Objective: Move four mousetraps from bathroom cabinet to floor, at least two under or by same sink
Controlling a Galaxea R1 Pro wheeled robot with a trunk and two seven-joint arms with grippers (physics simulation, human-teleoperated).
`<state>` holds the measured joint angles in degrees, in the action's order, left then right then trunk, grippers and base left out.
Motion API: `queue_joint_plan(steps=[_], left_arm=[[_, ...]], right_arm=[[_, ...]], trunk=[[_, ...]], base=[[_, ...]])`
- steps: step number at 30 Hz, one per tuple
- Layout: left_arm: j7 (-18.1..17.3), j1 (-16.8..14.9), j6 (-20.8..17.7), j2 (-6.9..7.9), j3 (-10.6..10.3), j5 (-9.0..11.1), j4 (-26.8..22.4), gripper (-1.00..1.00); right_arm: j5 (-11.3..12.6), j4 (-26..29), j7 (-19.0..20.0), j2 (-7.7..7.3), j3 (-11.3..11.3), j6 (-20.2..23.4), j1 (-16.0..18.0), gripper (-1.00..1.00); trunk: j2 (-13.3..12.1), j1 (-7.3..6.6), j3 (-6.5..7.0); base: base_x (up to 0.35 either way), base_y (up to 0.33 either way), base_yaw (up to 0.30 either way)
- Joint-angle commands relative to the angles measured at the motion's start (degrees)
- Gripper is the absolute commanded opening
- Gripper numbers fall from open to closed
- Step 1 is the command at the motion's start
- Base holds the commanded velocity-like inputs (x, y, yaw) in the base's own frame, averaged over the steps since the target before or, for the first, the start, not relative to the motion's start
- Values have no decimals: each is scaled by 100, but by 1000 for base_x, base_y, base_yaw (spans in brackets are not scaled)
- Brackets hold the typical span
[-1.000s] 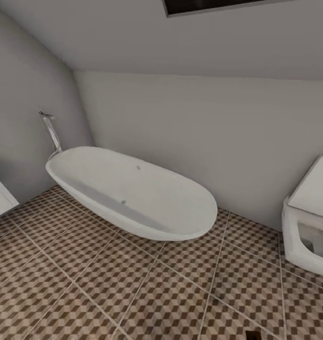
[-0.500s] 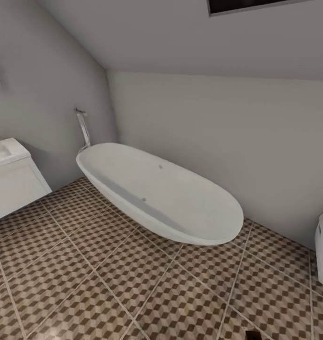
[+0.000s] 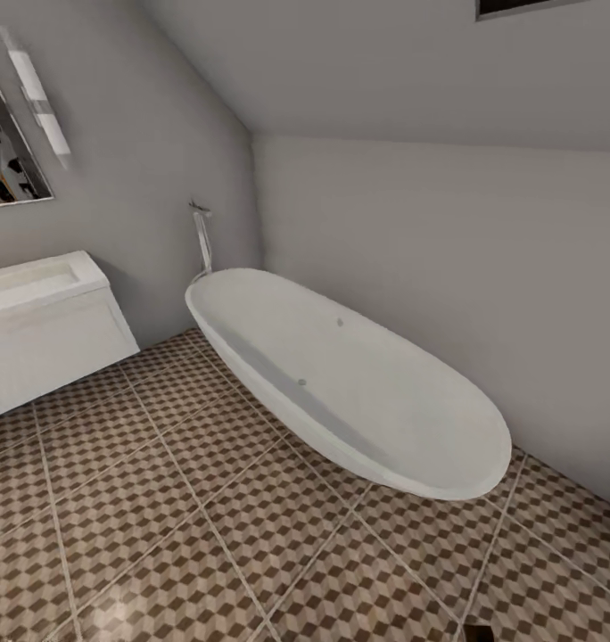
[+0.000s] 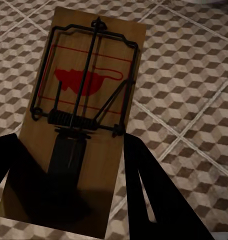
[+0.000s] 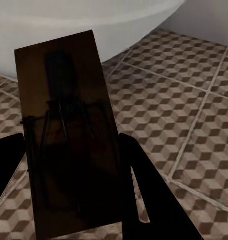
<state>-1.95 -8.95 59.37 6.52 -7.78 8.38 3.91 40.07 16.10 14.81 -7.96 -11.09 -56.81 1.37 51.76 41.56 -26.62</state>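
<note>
Change since a second ago: my head camera has swung left; the toilet has left the frame at 3 o'clock, and the bathroom sink [image 3: 33,278] on its white vanity unit [image 3: 51,343] has come in at 9 o'clock, with a mirror [image 3: 6,152] and a wall light [image 3: 39,96] above it. The bathtub [image 3: 341,379] only appears shifted toward 3 o'clock; that is the view moving.

Bathroom floor [image 3: 162,517]: cube-pattern tiles, running under tub and vanity.

Left mousetrap [image 4: 81,117]: seen from the left wrist, tan board, red mouse print, dark wire bar and spring facing the camera. It sits between the fingers and reaches out past them toward 12 o'clock, above the tiles.

Left gripper [image 4: 69,172]: dark fingers [image 4: 154,195] press both long edges of the board; clamped on it.

Right mousetrap [image 5: 69,135]: seen from the right wrist, board in shadow, wire parts faint, tilted slightly, again between the fingers and projecting past them. The tub's white side is beyond it.

Right gripper [image 5: 69,172]: fingers [image 5: 144,195] flank the board and touch its edges; grasping it.

Sink relative to traps: I cannot tell from these views.
</note>
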Motion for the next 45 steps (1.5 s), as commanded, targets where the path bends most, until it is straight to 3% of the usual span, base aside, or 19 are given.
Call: queue_joint_plan(steps=[1,14,27,45], left_arm=[[2,-11,31,-2,-48,41,22,-100],[2,-11,31,-2,-48,41,22,-100],[2,-11,32,-2,-48,41,22,-100],[2,-11,36,-4,-48,41,22,-100]], right_arm=[[63,-1,31,-4,-34,-14,1,-100],[63,-1,31,-4,-34,-14,3,-100],[63,-1,31,-4,-34,-14,0,-100],[62,-1,31,-4,-34,-14,2,-100]], trunk=[[4,3,-5],[4,3,-5],[4,3,-5],[4,3,-5]], base=[[289,-123,289],[318,-31,289],[285,155,289],[86,107,289]])
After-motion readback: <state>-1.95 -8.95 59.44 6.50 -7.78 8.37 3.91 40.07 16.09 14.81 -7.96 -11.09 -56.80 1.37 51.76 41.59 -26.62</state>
